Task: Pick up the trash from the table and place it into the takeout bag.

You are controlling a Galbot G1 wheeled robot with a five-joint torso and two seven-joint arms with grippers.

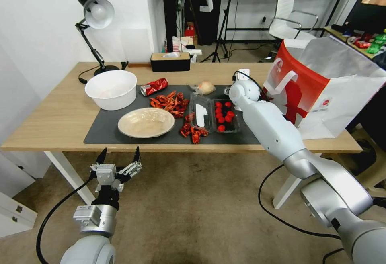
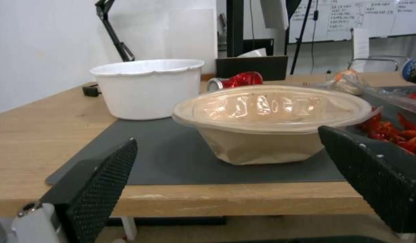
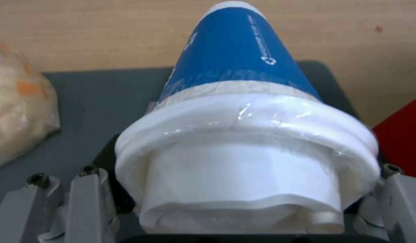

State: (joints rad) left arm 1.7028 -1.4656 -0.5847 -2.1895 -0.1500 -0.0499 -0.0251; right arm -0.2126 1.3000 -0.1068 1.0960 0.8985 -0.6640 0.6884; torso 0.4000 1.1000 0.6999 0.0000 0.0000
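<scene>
Mid-task, nothing seen in takeout bag [image 1: 321,91] yet. Right gripper [image 3: 226,202] clamped on white-and-blue lidded cup [image 3: 244,111], lid toward the palm, over far end of grey mat [image 1: 120,131] just beside bag. Left gripper [image 1: 118,161] spread wide, parked below table [image 1: 48,123] edge, facing beige shallow bowl [image 1: 146,122], well apart. Left on table: bowl, red soda can [image 1: 154,86], plastic-wrapped lump [image 1: 206,87].
</scene>
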